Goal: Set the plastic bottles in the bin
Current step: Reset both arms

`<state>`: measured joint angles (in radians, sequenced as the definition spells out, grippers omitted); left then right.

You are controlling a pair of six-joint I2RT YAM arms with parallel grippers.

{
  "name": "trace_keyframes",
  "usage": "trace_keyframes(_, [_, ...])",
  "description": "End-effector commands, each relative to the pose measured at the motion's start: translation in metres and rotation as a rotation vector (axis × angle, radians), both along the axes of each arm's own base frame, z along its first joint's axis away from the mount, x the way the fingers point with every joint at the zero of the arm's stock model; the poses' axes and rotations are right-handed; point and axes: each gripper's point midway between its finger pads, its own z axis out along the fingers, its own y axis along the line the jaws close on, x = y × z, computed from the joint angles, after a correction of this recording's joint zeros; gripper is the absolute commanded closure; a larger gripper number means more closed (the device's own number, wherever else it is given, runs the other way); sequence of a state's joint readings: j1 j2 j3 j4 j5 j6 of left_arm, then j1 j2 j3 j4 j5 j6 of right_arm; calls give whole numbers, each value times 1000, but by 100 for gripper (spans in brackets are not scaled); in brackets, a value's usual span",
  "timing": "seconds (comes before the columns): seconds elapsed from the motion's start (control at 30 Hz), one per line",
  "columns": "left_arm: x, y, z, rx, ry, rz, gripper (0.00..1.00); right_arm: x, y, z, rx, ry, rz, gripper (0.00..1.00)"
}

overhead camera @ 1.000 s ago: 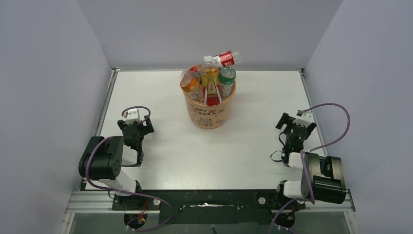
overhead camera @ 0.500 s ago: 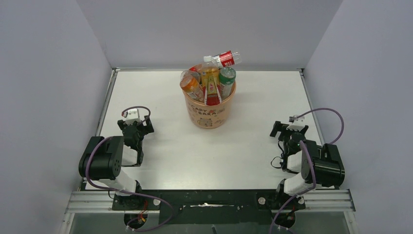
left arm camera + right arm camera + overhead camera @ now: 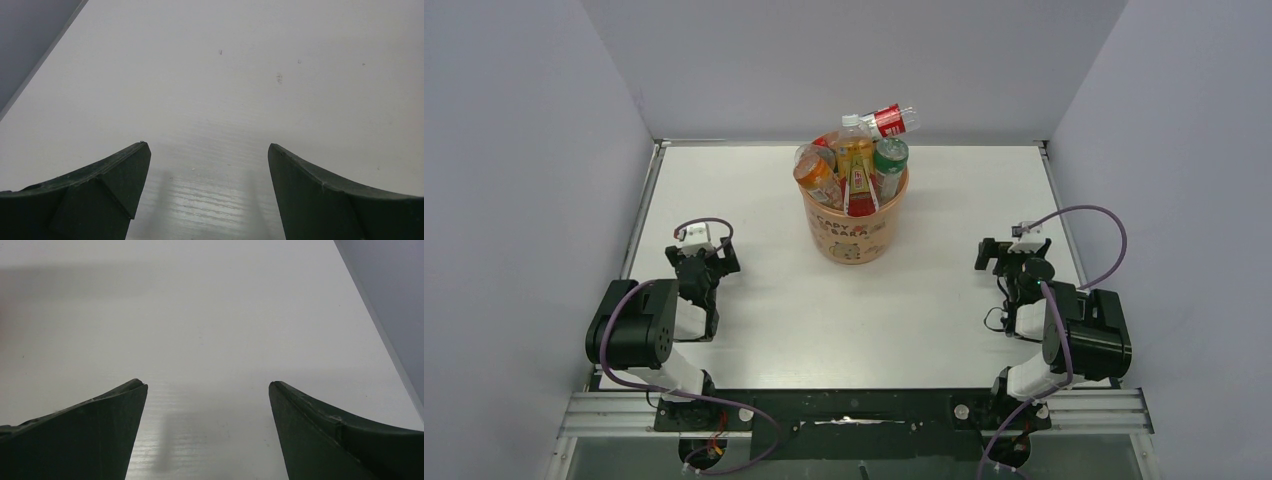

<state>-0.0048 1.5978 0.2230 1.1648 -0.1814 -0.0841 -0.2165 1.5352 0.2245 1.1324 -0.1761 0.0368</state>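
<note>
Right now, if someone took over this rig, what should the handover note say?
Left gripper: open, empty, low over the table, left side.
Right gripper: open, empty, low over the table, right side.
Plastic bottles: piled in the CAPY BARA bin, rear centre; a red-labelled bottle lies across the heap's top.
Done: no bottle in view outside the bin.
Left: nothing visible; the top bottle looks precarious.
</note>
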Motion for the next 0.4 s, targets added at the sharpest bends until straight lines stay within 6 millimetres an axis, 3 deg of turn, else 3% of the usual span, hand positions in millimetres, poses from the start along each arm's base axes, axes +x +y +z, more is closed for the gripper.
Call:
trace_keyframes(0.0, [8, 2, 22, 11, -90, 0, 11, 8, -2, 17, -31, -56, 9, 2])
trace_keyframes(0.37, [8, 2, 22, 11, -91, 0, 11, 8, -3, 17, -32, -56, 4, 2])
